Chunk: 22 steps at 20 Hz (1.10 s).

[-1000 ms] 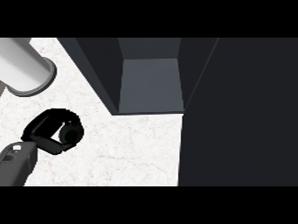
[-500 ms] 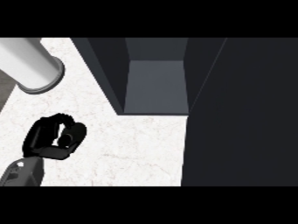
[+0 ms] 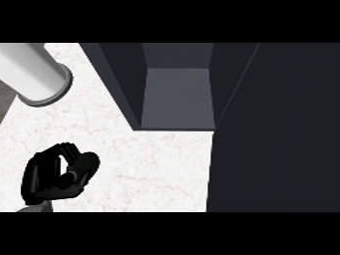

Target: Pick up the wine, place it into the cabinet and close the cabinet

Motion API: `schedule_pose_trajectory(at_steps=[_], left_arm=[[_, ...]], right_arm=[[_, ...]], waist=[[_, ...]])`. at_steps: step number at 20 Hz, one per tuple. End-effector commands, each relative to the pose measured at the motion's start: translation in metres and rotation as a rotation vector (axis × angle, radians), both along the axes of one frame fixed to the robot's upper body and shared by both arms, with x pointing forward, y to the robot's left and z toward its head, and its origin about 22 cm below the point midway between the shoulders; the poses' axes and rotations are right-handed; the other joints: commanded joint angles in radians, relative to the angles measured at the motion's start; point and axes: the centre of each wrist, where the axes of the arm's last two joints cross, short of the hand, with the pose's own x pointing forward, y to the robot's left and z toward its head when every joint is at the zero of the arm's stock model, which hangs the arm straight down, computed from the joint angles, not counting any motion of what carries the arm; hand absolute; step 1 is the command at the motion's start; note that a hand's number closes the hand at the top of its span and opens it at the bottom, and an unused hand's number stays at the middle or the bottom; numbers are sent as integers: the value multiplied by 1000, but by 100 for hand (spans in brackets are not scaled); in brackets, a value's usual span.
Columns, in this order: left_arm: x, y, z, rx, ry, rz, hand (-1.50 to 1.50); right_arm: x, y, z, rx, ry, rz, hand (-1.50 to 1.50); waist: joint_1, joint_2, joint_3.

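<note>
Left hand, fingers curled and holding nothing, sits below-left of the open cabinet; no wine is visible, so locate it first.

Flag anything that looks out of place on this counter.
No wine shows on the marble counter or in the open cabinet. The left robot hand is curled, holding nothing visible. A white cylinder stands upper left.

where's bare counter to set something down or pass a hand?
Bare marble counter runs between the left hand, the cabinet front and the dark door panel. A narrower strip lies between the white cylinder and the cabinet wall. The cabinet's grey floor also shows bare.
</note>
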Motion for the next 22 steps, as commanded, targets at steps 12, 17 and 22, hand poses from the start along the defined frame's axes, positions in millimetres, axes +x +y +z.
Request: schedule_pose_trajectory(at_steps=[12, 17, 22], left_arm=[[-10, -77, 116, -81, -13, -114, 150], [-14, -105, 143, -61, 14, -165, 150], [-2, -141, 159, -98, -5, -249, 150]], right_arm=[[-21, -1, 11, 64, -42, 57, -150], [-28, 7, 19, 64, -45, 64, -150], [-19, 7, 15, 50, -42, 79, -150]], waist=[[-8, 6, -3], [-9, 5, -3], [-12, 7, -4]])
